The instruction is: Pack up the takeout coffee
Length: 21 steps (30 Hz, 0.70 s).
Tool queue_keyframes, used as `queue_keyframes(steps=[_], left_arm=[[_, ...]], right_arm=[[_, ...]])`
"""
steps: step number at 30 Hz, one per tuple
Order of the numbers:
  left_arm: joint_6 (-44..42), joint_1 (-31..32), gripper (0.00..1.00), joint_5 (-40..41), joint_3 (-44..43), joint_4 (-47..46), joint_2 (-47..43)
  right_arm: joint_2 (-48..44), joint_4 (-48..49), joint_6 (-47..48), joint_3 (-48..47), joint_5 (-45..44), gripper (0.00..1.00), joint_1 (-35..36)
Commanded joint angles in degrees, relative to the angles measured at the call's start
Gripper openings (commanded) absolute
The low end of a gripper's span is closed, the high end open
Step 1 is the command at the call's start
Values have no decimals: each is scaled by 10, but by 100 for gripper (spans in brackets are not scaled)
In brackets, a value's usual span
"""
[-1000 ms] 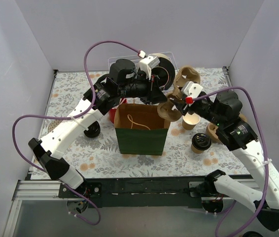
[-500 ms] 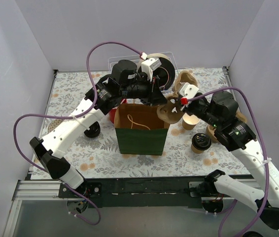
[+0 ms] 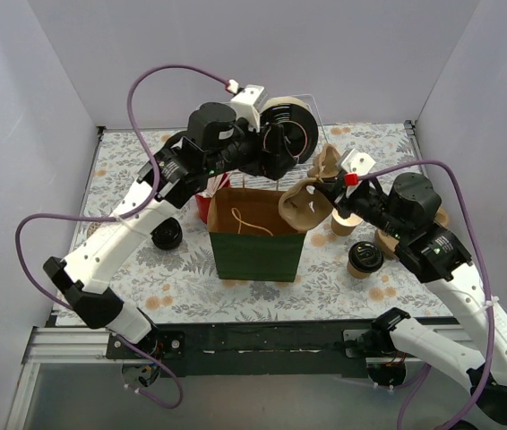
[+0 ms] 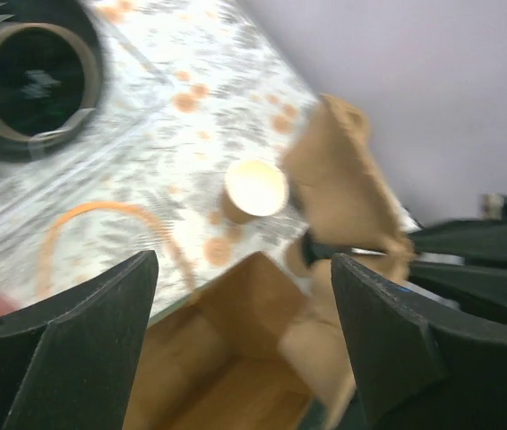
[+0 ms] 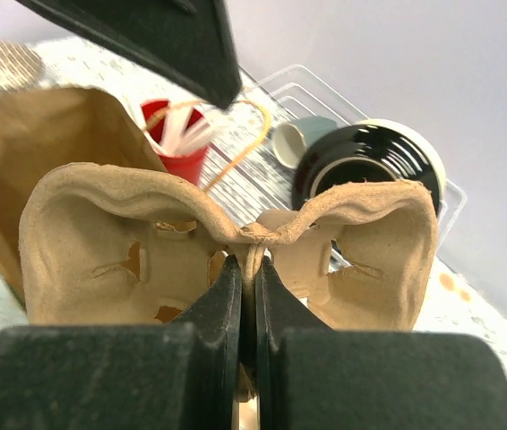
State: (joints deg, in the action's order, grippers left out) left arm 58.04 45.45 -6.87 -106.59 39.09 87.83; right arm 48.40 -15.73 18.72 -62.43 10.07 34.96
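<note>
Midway, at best: on the floral-print table (image 3: 325,279), the green-fronted kraft paper bag (image 3: 258,244) stands upright and open, apparently empty (its floor is only partly seen). The moulded-pulp cup carrier (image 5: 227,233), rough, fibrous and scalloped, hangs tilted over the bag's right rim, its centre ridge pinched between the closed fingers of the right gripper (image 5: 246,287). The left gripper (image 4: 240,269) hovers above the bag mouth, fingers spread wide, holding nothing. The paper coffee cups (image 3: 364,260), some black-lidded, wait on the table, none loaded.
</note>
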Motion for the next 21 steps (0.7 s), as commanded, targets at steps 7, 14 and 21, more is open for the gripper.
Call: queue_keyframes(steps=[7, 14, 21], left_arm=[[36, -22, 79, 276, 113, 146, -154], [80, -31, 74, 219, 138, 174, -171], [94, -34, 68, 230, 197, 171, -161]], right_arm=[[4, 45, -183, -37, -17, 11, 2], [44, 45, -319, -129, 54, 19, 3], [22, 130, -463, -86, 46, 19, 3]])
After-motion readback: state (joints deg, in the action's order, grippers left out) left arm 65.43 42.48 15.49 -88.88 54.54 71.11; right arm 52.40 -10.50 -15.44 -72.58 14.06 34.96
